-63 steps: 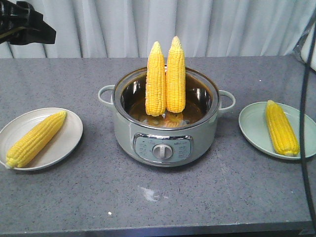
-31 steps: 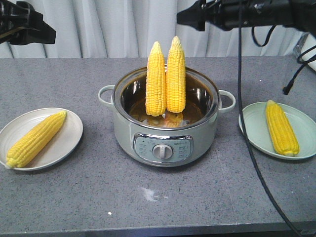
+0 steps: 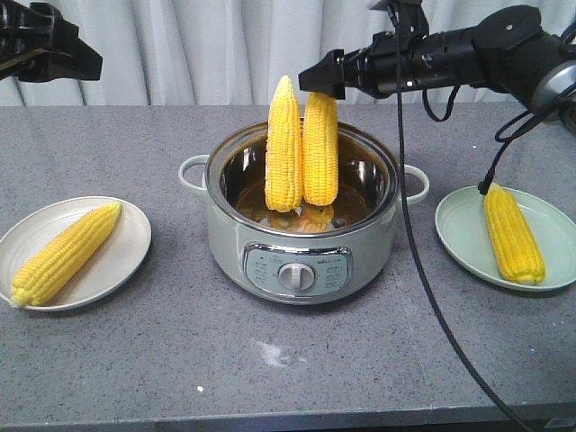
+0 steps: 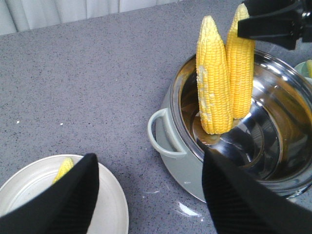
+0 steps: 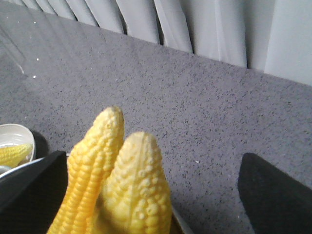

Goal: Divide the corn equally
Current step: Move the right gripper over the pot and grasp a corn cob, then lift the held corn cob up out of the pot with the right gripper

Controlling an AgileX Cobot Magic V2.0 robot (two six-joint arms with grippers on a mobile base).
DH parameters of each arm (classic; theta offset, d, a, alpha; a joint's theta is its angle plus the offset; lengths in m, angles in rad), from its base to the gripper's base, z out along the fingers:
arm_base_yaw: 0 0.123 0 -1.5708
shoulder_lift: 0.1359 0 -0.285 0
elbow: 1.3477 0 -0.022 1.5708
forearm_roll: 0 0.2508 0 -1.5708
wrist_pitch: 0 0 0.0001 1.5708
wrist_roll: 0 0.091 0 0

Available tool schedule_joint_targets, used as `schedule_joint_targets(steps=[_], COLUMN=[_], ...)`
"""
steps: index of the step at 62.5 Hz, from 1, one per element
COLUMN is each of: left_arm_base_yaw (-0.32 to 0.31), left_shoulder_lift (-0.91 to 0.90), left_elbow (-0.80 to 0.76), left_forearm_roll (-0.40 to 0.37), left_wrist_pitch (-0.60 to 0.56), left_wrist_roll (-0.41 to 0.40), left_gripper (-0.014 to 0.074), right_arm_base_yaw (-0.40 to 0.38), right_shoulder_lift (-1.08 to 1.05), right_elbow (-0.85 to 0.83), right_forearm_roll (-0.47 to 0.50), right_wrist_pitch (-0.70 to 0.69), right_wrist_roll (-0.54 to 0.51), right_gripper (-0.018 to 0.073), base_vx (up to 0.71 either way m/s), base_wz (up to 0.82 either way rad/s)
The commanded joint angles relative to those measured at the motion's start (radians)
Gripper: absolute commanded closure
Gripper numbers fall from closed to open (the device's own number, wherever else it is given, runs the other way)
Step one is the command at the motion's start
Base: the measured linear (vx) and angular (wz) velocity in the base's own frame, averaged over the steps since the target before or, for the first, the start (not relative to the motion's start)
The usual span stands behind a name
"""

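The left gripper hangs over the table's 10 o'clock corner, well apart from everything. Its fingers are spread wide with nothing between them. At 9 o'clock from the pot, the left plate holds one cob lying along the 2-to-8 line. The pot sits mid-table with its dial at 6 o'clock. Inside it two cobs stand upright side by side, just touching, their tips well above the rim. The right gripper hovers at the tip of the right-hand one, its fingers spread to either side and pinching nothing. Whether a finger touches the kernels I cannot tell. At 3 o'clock from the pot, the right plate holds the fourth cob, lying roughly along 11-to-5.
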Motion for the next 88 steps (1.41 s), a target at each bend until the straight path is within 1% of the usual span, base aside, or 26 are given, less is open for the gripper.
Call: schedule_joint_targets(steps=[1, 5, 10, 17, 19, 25, 32, 37, 42, 47, 73, 88], left_arm_base_yaw=[-0.002, -0.002, -0.002, -0.002, -0.002, -0.002, -0.002, -0.002, -0.002, -0.002, -0.002, -0.002], left_shoulder_lift=[-0.029, -0.029, -0.029, -0.029, -0.029, -0.029, -0.029, -0.029, -0.029, -0.029, -0.029, -0.027], left_elbow=[-0.026, -0.026, -0.026, -0.026, -0.026, -0.026, -0.026, -0.026, -0.026, -0.026, -0.026, -0.026], left_forearm_roll=[-0.028, -0.028, -0.028, -0.028, -0.028, -0.028, -0.028, -0.028, -0.028, -0.028, -0.028, -0.028], left_wrist_pitch=[-0.051, -0.051, -0.051, -0.051, -0.051, -0.051, -0.051, -0.051, -0.050, -0.050, -0.050, -0.055], left_wrist_roll=[-0.006, -0.006, -0.006, -0.006, -0.006, -0.006, -0.006, -0.006, -0.006, -0.006, -0.006, -0.006], left_gripper=[0.0158, 0.0158, 0.0158, 0.0158, 0.0158, 0.0158, 0.0158, 0.0158, 0.0158, 0.0158, 0.0158, 0.0158], right_arm_base_yaw=[-0.002, -0.002, -0.002, -0.002, -0.002, -0.002, -0.002, -0.004, -0.004, -0.004, -0.004, -0.004], right_shoulder_lift=[-0.050, -0.047, -0.047, -0.047, -0.047, -0.047, -0.051, -0.062, -0.080, -0.092, -0.106, -0.164], right_elbow=[-0.035, -0.034, -0.034, -0.034, -0.034, -0.034, -0.034, -0.035, -0.035, -0.035, -0.035, -0.035], right_forearm_roll=[0.027, 0.012, -0.009, -0.023, -0.026, -0.024, -0.023, -0.009, -0.002, -0.002, -0.001, -0.002], right_wrist_pitch=[0.012, 0.024, 0.024, 0.030, 0.035, 0.043, 0.043, 0.042, 0.035, 0.014, -0.079, -0.211], right_wrist_roll=[-0.001, 0.007, 0.024, 0.029, 0.029, 0.022, 0.022, 0.009, -0.038, -0.060, -0.061, -0.061], right_gripper=[-0.0076, -0.0026, 0.0061, 0.0225, 0.0288, 0.0440, 0.0571, 0.0569, 0.0568, 0.0567, 0.0564, 0.0564], base_vx=[0.00, 0.00, 0.00, 0.00, 0.00, 0.00, 0.00, 0.00, 0.00, 0.00, 0.00, 0.00], base_wz=[0.00, 0.00, 0.00, 0.00, 0.00, 0.00, 0.00, 0.00, 0.00, 0.00, 0.00, 0.00])
